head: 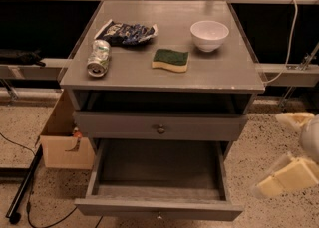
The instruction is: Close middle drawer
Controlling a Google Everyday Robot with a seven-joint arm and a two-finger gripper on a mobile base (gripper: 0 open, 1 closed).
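Observation:
The middle drawer point(159, 208) is a wide, shallow grey drawer, pulled far out toward me, with its bare grey inside point(159, 167) showing. Its small centre knob point(159, 216) sits at the bottom edge of the view. Above it, the upper drawer front point(160, 125) with a dark round knob is shut. My gripper point(291, 150) is low at the right edge, to the right of the open drawer and apart from it. Its two cream fingers point(286, 178) are spread wide and hold nothing.
On the cabinet top point(219, 72) lie a crushed can point(98, 57), a blue snack bag point(127, 33), a green-yellow sponge point(171, 59) and a white bowl point(209, 35). A cardboard box point(62, 140) stands at the left. A dark pole point(22, 187) and cables lie on the speckled floor.

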